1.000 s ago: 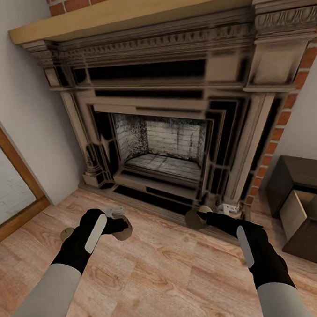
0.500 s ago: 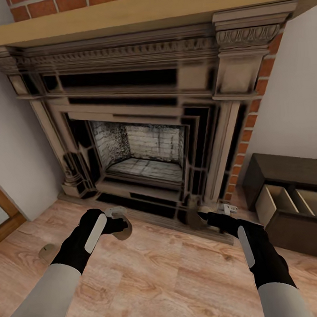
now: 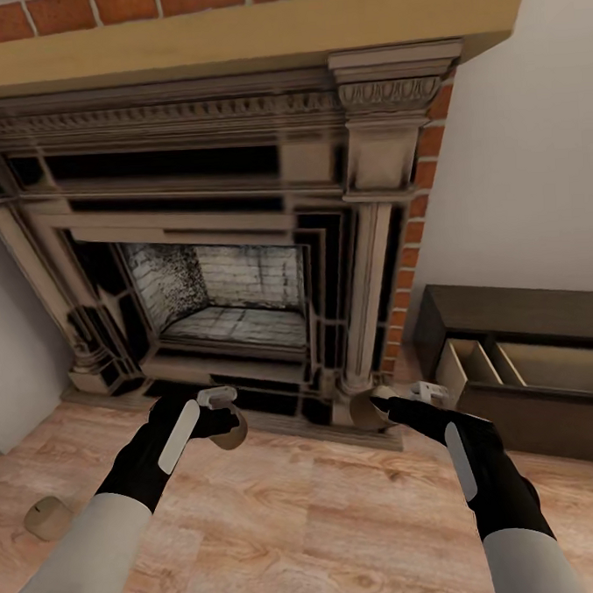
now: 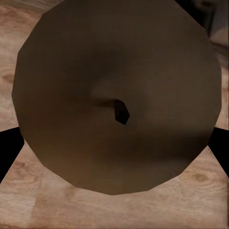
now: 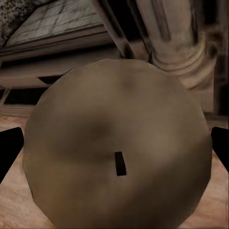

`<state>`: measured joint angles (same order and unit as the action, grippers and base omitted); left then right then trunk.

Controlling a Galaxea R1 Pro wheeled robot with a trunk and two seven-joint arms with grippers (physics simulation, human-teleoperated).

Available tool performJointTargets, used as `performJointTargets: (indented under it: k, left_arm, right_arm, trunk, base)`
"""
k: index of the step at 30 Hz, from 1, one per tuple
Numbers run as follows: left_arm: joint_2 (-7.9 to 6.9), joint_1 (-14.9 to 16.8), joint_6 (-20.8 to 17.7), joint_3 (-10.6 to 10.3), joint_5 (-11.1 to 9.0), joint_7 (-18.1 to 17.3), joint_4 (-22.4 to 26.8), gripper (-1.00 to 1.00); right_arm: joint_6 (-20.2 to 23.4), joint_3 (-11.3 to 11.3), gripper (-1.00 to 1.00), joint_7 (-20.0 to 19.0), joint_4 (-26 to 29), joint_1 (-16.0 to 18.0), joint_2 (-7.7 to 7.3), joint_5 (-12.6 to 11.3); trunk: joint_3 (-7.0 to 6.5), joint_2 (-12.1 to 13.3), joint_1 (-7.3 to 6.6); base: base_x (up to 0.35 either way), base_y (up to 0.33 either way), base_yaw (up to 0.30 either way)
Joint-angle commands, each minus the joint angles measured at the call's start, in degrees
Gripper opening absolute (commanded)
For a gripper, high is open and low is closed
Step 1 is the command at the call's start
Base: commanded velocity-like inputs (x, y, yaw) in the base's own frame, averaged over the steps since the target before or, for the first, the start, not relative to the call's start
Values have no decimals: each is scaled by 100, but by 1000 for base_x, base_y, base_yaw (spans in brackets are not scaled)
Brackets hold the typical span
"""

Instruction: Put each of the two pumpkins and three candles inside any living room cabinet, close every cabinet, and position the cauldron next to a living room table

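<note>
My left gripper [image 3: 227, 422] is shut on a grey-brown candle [image 3: 233, 434]; in the left wrist view its flat top with a short dark wick [image 4: 114, 100] sits between the dark fingers. My right gripper [image 3: 375, 407] is shut on a second candle [image 3: 363, 412], which the right wrist view shows close up [image 5: 117, 152]. A third candle [image 3: 47, 518] lies on the wooden floor at the lower left. The dark-brown cabinet [image 3: 516, 305] stands at the right against the wall, its pale-lined drawer [image 3: 502, 365] pulled out. Pumpkins, cauldron and table are out of view.
A brick-and-stone fireplace [image 3: 215, 249] with a wooden mantel [image 3: 228, 37] stands straight ahead, its hearth step [image 3: 277, 412] just beyond both grippers. Wooden floor [image 3: 310, 524] stretches beneath the arms towards the cabinet.
The camera has swung right: the fireplace slid left in view and more of the cabinet with its drawer came in. Both arms keep their pose, each still holding a candle.
</note>
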<state>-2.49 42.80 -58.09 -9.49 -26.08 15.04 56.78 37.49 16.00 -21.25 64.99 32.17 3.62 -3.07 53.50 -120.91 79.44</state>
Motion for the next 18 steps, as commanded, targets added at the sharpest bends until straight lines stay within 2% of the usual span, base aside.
performJointTargets:
  k: [1, 18]
  left_arm:
    - [0, 0, 0, 0, -3, -1, 0, -100]
    - [-7, 0, -1, 0, -3, -1, 9, -100]
  right_arm:
    - [3, 0, -100, -2, -2, 0, -1, -18]
    - [-9, 76, -100, -2, -134, 0, -20, -27]
  trunk:
    - [-19, 42, -23]
    - [-324, 723, -396]
  base:
    - [0, 0, -283]
    - [0, 0, -283]
